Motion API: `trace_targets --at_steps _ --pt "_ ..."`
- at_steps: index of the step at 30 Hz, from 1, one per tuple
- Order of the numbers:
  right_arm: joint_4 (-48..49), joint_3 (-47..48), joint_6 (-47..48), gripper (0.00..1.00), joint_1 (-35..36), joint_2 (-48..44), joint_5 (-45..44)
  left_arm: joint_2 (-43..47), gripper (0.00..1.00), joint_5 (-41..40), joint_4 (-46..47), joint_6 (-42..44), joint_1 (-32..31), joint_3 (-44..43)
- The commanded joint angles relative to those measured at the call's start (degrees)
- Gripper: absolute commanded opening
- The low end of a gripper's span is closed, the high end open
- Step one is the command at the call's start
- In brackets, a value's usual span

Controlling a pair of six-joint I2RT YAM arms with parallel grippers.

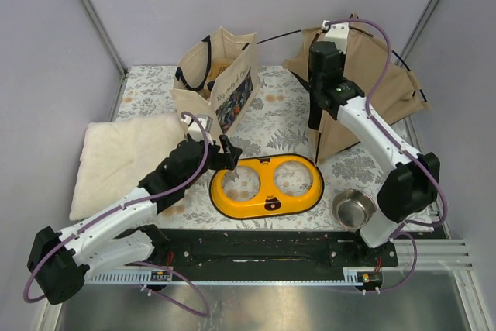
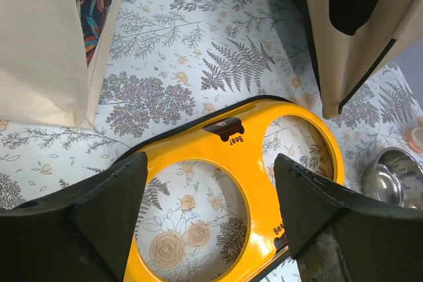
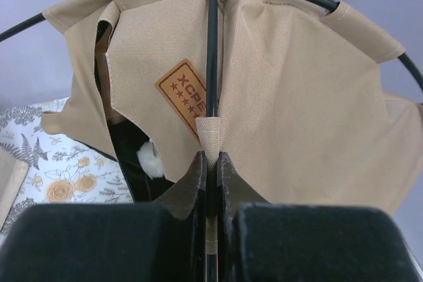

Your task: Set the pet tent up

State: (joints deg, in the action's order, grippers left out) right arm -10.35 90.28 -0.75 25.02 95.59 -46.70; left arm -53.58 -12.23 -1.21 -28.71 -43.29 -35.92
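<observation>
The pet tent (image 1: 376, 87), tan canvas on thin black poles, stands slumped at the back right of the table. In the right wrist view its canvas (image 3: 304, 97) fills the frame, with a brown label patch (image 3: 182, 90) and a white pompom (image 3: 151, 158) in the dark doorway. My right gripper (image 3: 211, 163) is shut on an upright black pole (image 3: 212, 64), right at a small tan webbing loop. In the top view this gripper (image 1: 316, 120) sits at the tent's front left edge. My left gripper (image 1: 230, 156) hangs open over the yellow bowl stand (image 2: 258, 183), holding nothing.
A beige tote bag (image 1: 217, 83) stands at the back centre, and a cream fluffy pillow (image 1: 124, 156) lies at the left. The yellow two-hole bowl stand (image 1: 267, 185) lies at the front centre. A steel bowl (image 1: 354, 209) sits to its right, near the right arm's base.
</observation>
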Motion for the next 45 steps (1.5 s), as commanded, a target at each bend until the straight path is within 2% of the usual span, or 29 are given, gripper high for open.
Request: trace_targets --at_steps 1,10,22,25,31,33,39,45 --pt "8.8 -0.1 1.1 0.0 -0.8 -7.3 -2.6 1.7 0.8 -1.3 1.3 0.6 0.1 0.6" --pt "12.2 -0.2 1.1 0.0 -0.9 -11.6 -1.7 3.5 0.81 -1.3 -0.8 0.1 0.2 0.6" --pt "8.0 0.1 -7.9 0.0 -2.4 -18.9 4.9 9.5 0.81 -3.1 -6.4 1.2 0.2 -0.8" --pt "6.7 0.5 -8.6 0.0 -2.5 -19.9 8.1 11.5 0.81 -3.2 -8.4 1.4 0.1 -1.7" --pt "7.7 -6.6 -5.6 0.0 -2.7 -25.4 25.2 15.4 0.81 -1.9 -14.4 4.2 0.1 -5.2" --pt "7.6 -9.3 -5.5 0.0 -2.9 -27.0 28.6 16.7 0.82 -1.4 -16.8 5.8 0.2 -7.0" --pt "9.8 -15.8 -10.7 0.0 -3.6 -32.9 30.2 19.8 0.82 -1.6 -21.4 7.4 0.2 -11.7" --pt "9.8 -17.1 -13.1 0.0 -3.7 -36.4 33.7 21.9 0.82 -1.7 -23.2 7.4 0.1 -13.7"
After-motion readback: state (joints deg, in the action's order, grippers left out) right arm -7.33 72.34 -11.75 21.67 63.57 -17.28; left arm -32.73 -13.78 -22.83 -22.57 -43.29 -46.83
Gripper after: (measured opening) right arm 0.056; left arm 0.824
